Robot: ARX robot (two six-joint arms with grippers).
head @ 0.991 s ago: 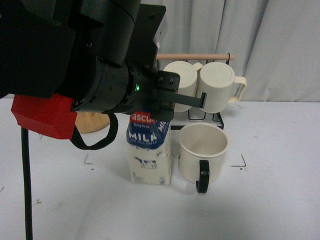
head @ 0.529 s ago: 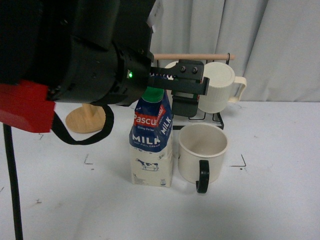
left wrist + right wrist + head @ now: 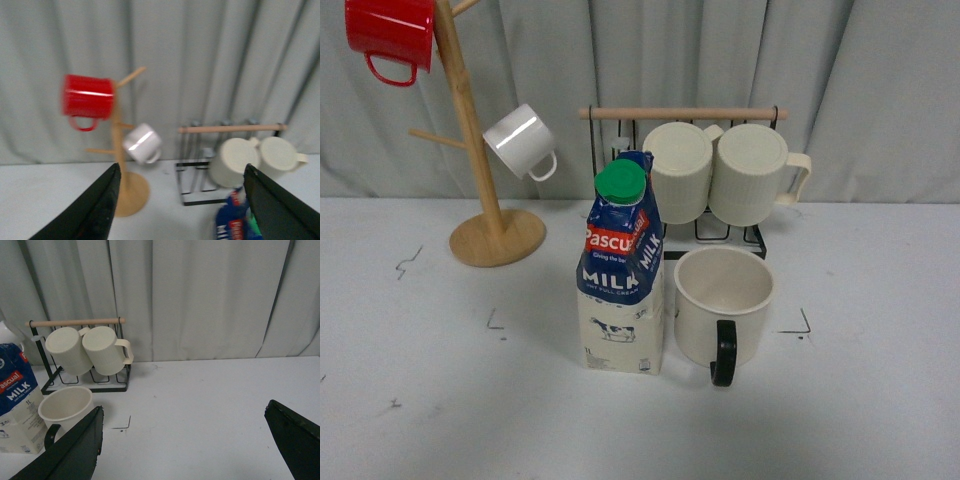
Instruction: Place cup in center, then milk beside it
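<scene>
The cup (image 3: 723, 302), a wide cream mug with a dark loop handle facing front, stands upright on the white table inside the corner marks. The milk (image 3: 622, 268), a tall blue and cream carton with a green cap, stands upright right beside the cup's left side. Neither gripper shows in the front view. My left gripper (image 3: 181, 207) is open, high above the table, with the milk's top (image 3: 235, 220) low between its fingers; this view is blurred. My right gripper (image 3: 192, 440) is open and empty over bare table, with the cup (image 3: 65, 407) and milk (image 3: 17, 400) off to one side.
A black wire rack (image 3: 705, 215) with a wooden bar holds two ribbed cream mugs (image 3: 750, 172) behind the cup. A wooden mug tree (image 3: 485, 215) at the back left carries a red mug (image 3: 390, 35) and a small white mug (image 3: 523, 140). Grey curtain behind.
The left arm, which filled the front view above the milk, has lifted away and left that view. The milk and cup stand where they were.
</scene>
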